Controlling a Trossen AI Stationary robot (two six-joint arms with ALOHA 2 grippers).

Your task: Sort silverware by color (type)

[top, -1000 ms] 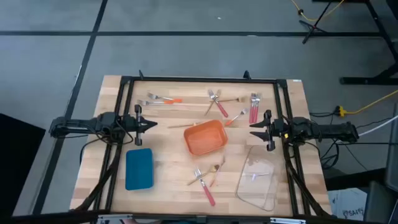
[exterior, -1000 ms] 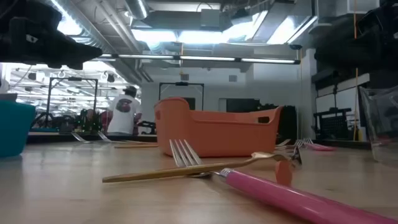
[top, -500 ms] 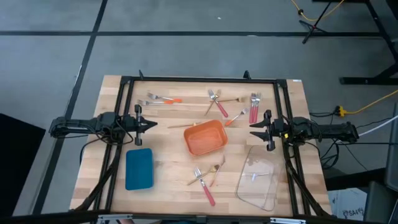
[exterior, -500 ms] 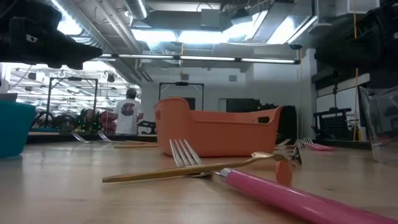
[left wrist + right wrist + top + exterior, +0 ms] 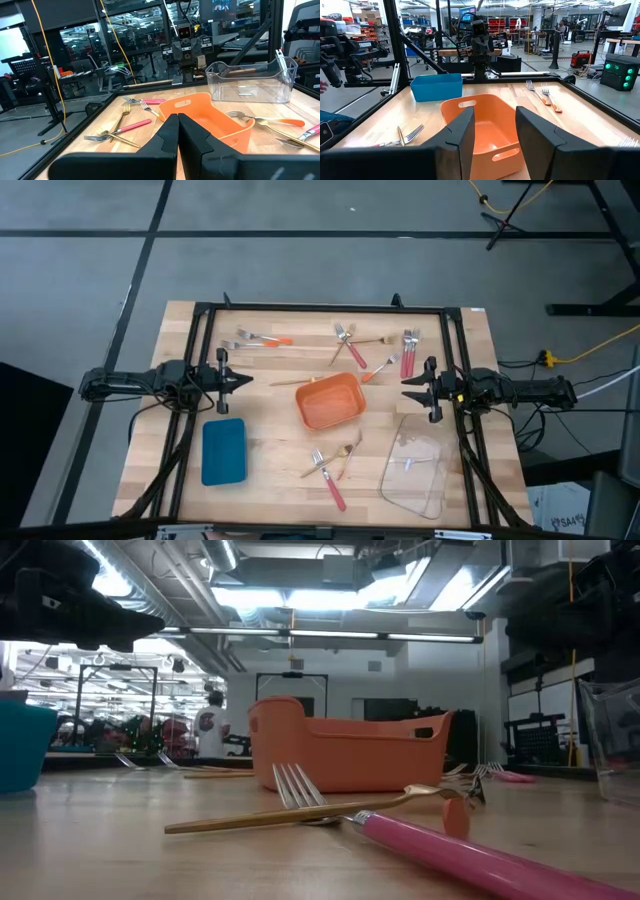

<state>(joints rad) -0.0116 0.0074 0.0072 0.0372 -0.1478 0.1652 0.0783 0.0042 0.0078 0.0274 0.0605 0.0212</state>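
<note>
Forks lie flat on the wooden table in loose groups. Two orange-handled forks (image 5: 265, 339) lie far left. Pink-handled and gold forks (image 5: 348, 346) cross at the far middle, and a pink pair (image 5: 408, 352) lies far right. Another group (image 5: 335, 465) lies near the front, with a pink-handled fork (image 5: 470, 855) under a gold one (image 5: 300, 812). My left gripper (image 5: 247, 379) hovers shut, left of the orange tray (image 5: 328, 401). My right gripper (image 5: 405, 389) hovers open to the tray's right. Neither touches anything.
A blue tray (image 5: 223, 450) sits near left and a clear plastic tray (image 5: 413, 475) near right. A black frame (image 5: 320, 309) runs around the table's edges. A lone gold fork (image 5: 290, 381) and an orange-handled fork (image 5: 378, 368) lie beside the orange tray's far side.
Both arms and all the forks have kept still. Only a person far off in the room behind the table has walked toward the right.
</note>
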